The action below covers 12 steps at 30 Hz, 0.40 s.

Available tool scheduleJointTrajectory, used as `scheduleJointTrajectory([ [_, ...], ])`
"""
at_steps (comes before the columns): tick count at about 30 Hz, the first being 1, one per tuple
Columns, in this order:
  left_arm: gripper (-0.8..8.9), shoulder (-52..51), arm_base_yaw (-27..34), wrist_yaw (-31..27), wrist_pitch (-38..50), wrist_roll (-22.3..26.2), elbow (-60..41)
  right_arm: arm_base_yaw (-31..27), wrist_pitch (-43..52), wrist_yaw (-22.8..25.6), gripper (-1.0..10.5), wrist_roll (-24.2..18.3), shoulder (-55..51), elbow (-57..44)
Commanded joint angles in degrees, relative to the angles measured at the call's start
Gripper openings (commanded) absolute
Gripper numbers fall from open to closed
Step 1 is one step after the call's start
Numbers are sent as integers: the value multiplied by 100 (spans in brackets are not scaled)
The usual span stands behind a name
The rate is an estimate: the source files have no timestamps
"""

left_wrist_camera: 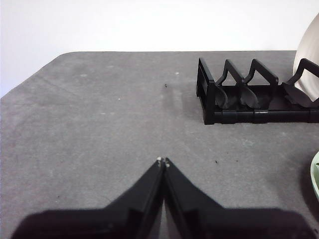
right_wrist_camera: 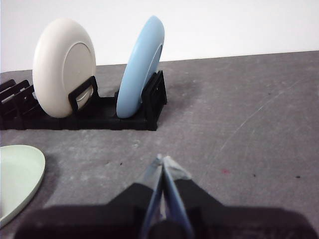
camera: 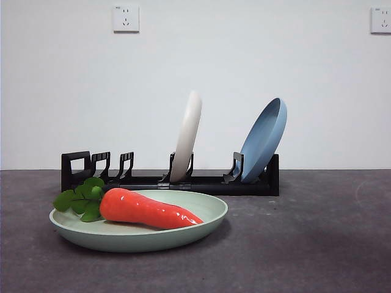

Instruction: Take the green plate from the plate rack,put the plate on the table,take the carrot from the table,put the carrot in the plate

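Left gripper (left_wrist_camera: 163, 162): jaws pressed together and holding nothing, low over bare table, with the empty end of the plate rack ahead of it.
Carrot (camera: 145, 210): glossy orange-red, lying inside the green plate; its long axis runs across the front view, leafy top over the plate's left rim, pointed tip toward the right.
Green plate (camera: 208, 213): flat on the table (camera: 317, 244), just in front of the rack, nearer the rack's empty looped end.
Plate rack (camera: 183, 181): long, low and black, behind the plate; a cream-white plate (camera: 187, 135) stands mid-rack and a blue plate (camera: 264, 139) leans at the right end.
Right gripper (right_wrist_camera: 163, 160): jaws closed on nothing, apart from the rack, with the green plate's edge showing off to one side.
Key relation: the plate sits between the two grippers, touched by neither; which arm is nearer cannot be told.
Task state: judged complete, with no further grasp apparently needed.
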Motion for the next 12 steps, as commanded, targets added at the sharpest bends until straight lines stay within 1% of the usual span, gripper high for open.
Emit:
scheduleJointTrajectory([
  [1,-3,-15,20,-13,33,-22,-81,-20,63,31,4,155,-103,-214],
  [4,-3,-15,20,-13,33,-22,-81,-20,74,31,4,304,-114,-354],
  [10,-3,-15,20,-13,33,-20,-81,-17,-17,7,4,328,-114,-361],
  [12,-3,-15,20,-13,33,-22,-81,-17,-9,-22,4,560,-114,-358],
])
